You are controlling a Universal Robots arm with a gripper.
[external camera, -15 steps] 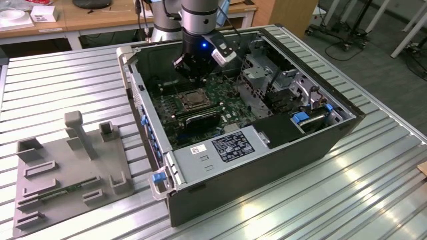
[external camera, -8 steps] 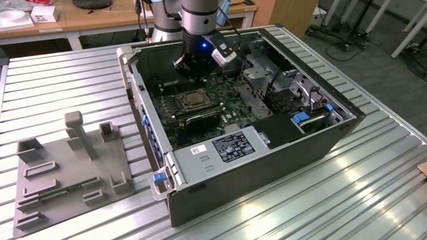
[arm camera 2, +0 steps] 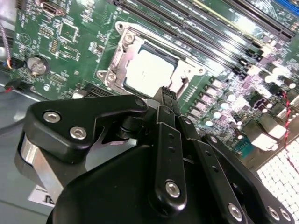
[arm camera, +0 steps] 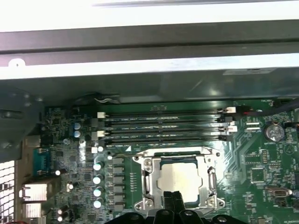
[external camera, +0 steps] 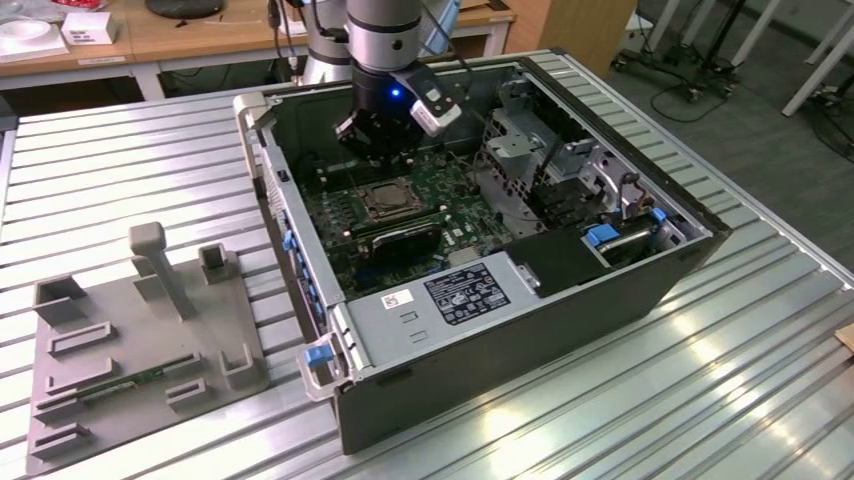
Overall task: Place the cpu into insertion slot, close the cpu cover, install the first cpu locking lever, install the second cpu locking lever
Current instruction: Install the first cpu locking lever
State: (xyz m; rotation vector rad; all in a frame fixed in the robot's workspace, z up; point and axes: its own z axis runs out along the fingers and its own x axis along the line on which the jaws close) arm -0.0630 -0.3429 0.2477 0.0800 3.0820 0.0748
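Cpu (arm camera: 180, 179) seated in insertion slot (arm camera: 140, 205); cpu cover (arm camera: 152, 179) seemingly down. Gripper (arm camera: 175, 199) closed, empty, over the slot's edge. Press on metal, never the chip.

mobo (arm camera 2: 60, 51) is green w/ tiny white print, memory slots (arm camera: 163, 122) black. cpu (arm camera: 180, 177) face pale silver-grey, cpu cover (arm camera: 150, 179) shiny silver. gripper (arm camera 2: 166, 95) all black. pc case (external camera: 534, 330) dark grey w/ blue clips (external camera: 316, 355). table (external camera: 120, 170) silver, ribbed stripes. fixture plate (external camera: 134, 350) plain grey.
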